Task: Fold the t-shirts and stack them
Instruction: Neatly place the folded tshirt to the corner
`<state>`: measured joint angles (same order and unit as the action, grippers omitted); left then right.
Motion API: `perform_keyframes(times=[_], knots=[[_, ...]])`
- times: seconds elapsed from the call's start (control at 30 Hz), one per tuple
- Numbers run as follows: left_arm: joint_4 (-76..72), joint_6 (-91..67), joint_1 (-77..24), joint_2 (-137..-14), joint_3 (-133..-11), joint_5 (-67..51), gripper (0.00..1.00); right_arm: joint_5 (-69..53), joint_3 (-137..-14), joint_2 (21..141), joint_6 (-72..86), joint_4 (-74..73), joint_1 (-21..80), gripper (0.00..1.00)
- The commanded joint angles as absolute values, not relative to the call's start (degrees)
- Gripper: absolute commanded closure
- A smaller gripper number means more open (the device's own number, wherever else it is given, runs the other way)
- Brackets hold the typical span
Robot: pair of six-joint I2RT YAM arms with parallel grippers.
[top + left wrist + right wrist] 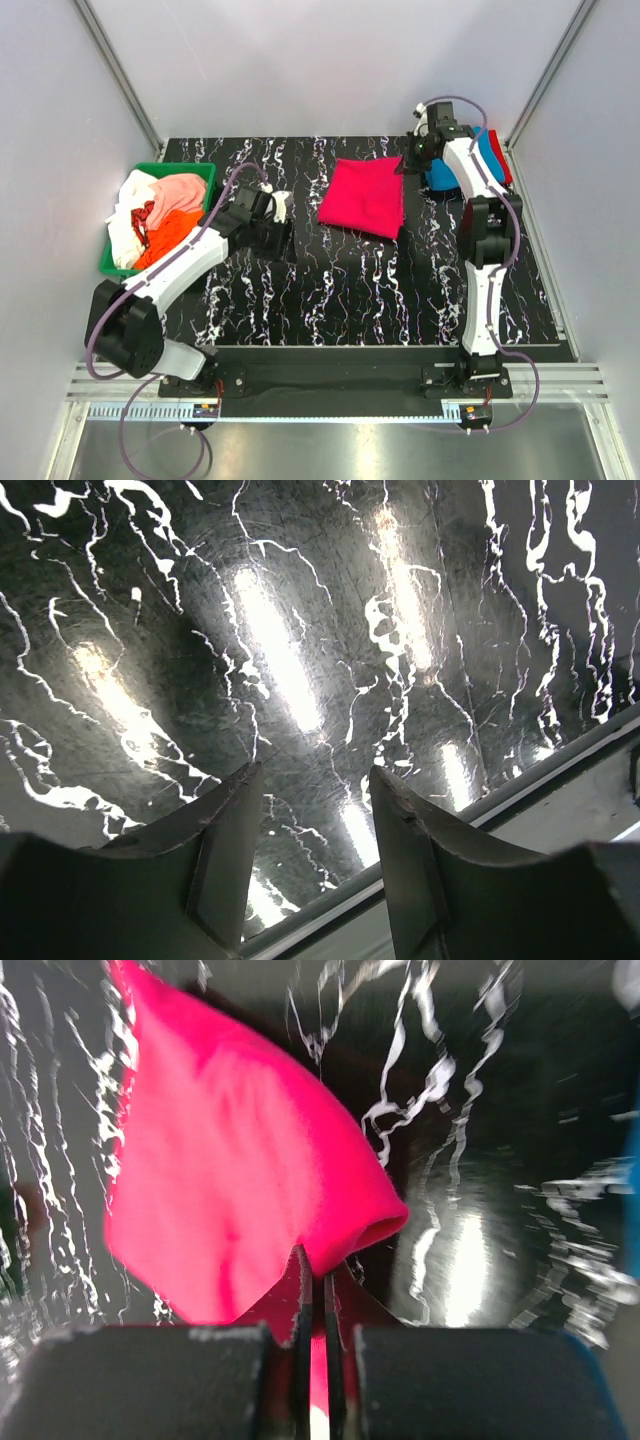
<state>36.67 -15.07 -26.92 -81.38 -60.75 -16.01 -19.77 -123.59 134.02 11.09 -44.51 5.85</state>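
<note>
A black table (350, 290) with white marble-like veins fills the middle of the cell; pale grey walls close it in at the back (330, 60), left (50, 150) and right (600, 200); slanting aluminium struts (120, 75) run up the two far corners; a ribbed metal rail (330, 395) borders the near edge, with a shiny steel sheet (330, 450) below it; long bright glares (275, 645) of overhead light lie on the glossy tabletop.
</note>
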Motion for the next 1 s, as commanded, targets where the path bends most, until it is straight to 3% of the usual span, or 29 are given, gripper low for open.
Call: perform_keyframes(times=[0.0, 0.33, 0.5, 0.97], knots=[[34.5, -12.6, -26.9, -77.7, -61.3, -15.3, 0.48, -12.8, -123.6, 126.0, 6.4, -44.2, 5.9, 1.0], [34.8, -12.5, -26.8, -77.3, -61.0, -15.6, 0.48, -3.5, -131.8, 123.1, -7.4, -54.3, 5.9, 1.0], [34.7, -12.6, -26.8, -77.2, -61.0, -15.9, 0.48, 4.5, -128.8, 120.9, -14.3, -54.1, 5.3, 1.0], [35.2, -12.3, -26.8, -78.5, -61.2, -15.7, 0.48, 3.3, -129.6, 116.5, -19.7, -48.3, 1.3, 1.0]])
